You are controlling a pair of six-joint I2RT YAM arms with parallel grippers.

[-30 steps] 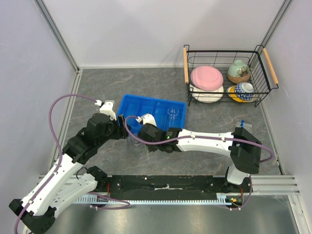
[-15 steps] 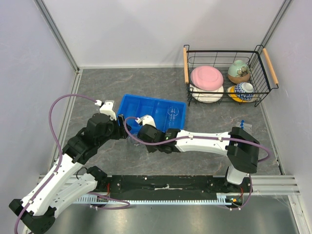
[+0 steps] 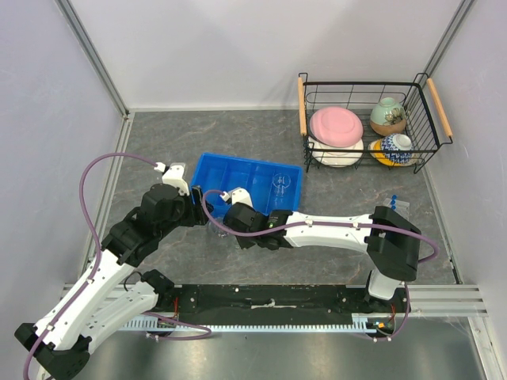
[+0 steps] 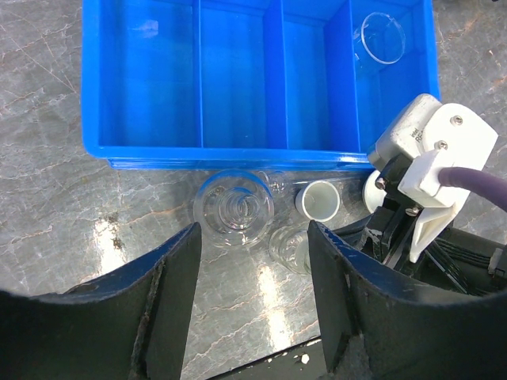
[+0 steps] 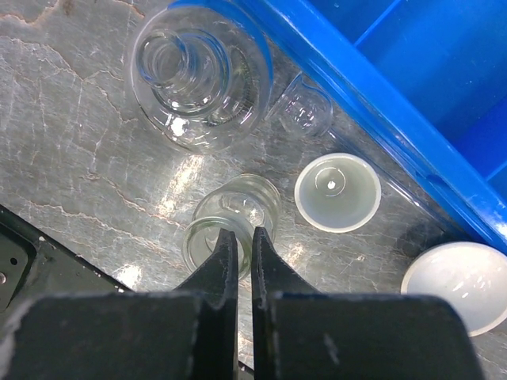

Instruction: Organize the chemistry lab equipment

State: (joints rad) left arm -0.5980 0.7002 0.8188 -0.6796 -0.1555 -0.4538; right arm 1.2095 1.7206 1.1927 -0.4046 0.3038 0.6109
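A clear glass flask point(image 5: 190, 75) stands on the table in front of the blue bin point(image 5: 412, 63). Beside it are a small clear beaker point(image 5: 238, 207), a tiny glass piece point(image 5: 301, 107) and two white round dishes point(image 5: 337, 191) point(image 5: 458, 277). My right gripper point(image 5: 244, 237) is shut on the wall of the small beaker, one finger inside its rim. My left gripper point(image 4: 253, 301) is open, above the flask point(image 4: 234, 207) and the small beaker point(image 4: 288, 247). Another clear beaker point(image 4: 383, 38) stands in the bin's right compartment. Blue-capped tubes point(image 3: 394, 199) lie at the right.
A wire basket point(image 3: 368, 83) at the back right holds a pink plate point(image 3: 336, 125) and patterned bowls point(image 3: 388, 115). The blue bin point(image 3: 245, 176) sits mid-table, its other compartments empty. Both arms meet at the bin's near left corner.
My right arm has shifted slightly left, toward the left gripper. The left arm has not visibly moved.
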